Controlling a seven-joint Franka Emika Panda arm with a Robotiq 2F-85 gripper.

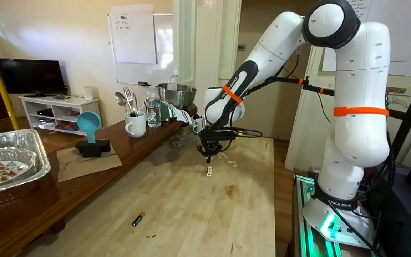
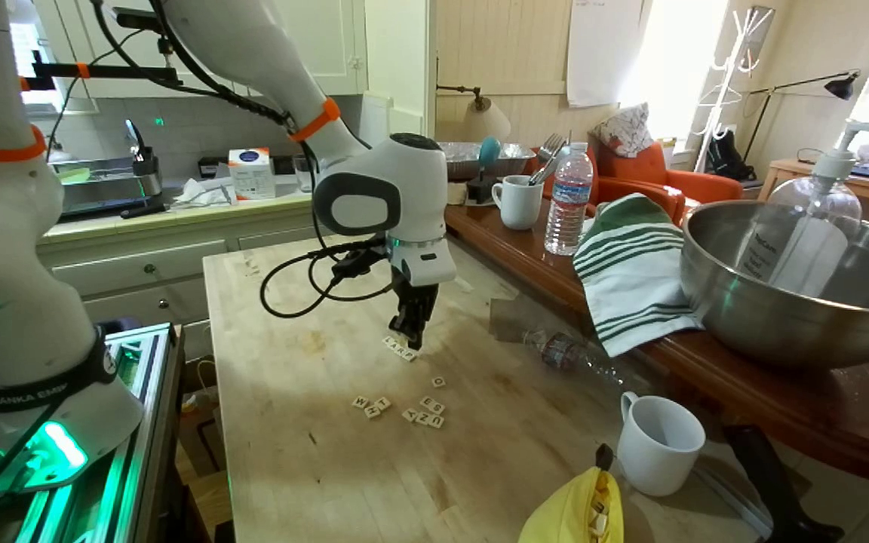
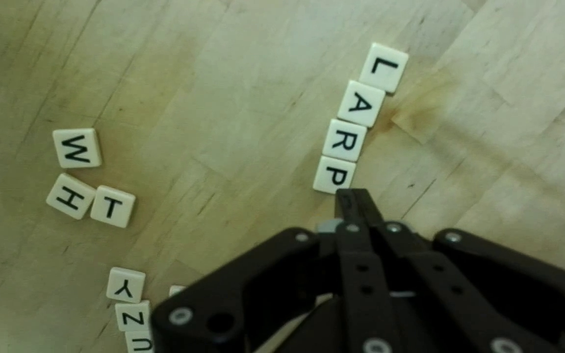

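Arched high, the arm [image 1: 277,43] pointed its gripper [image 3: 354,197] downward, jaws pressed together near the LARP tiles [image 3: 348,133], which ran toward one o'clock in the wrist view. From the gripper in an exterior view, a steel bowl [image 2: 766,320] at three o'clock held a pump bottle [image 2: 819,237]; a mug [image 2: 520,205] at one o'clock, cutlery [image 2: 551,146].

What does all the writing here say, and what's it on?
"LARP": row of letter tiles
"W": tile
"H": tile
"T": tile
"Y": tile
"N" or "Z", can't tell: tile
"U": tile
"O": tile
"S": tile
"FRANKA EMIKA": robot arm
Too small or blurred to read: water bottle, soap bottle, counter box, handwritten sheets, tray label.
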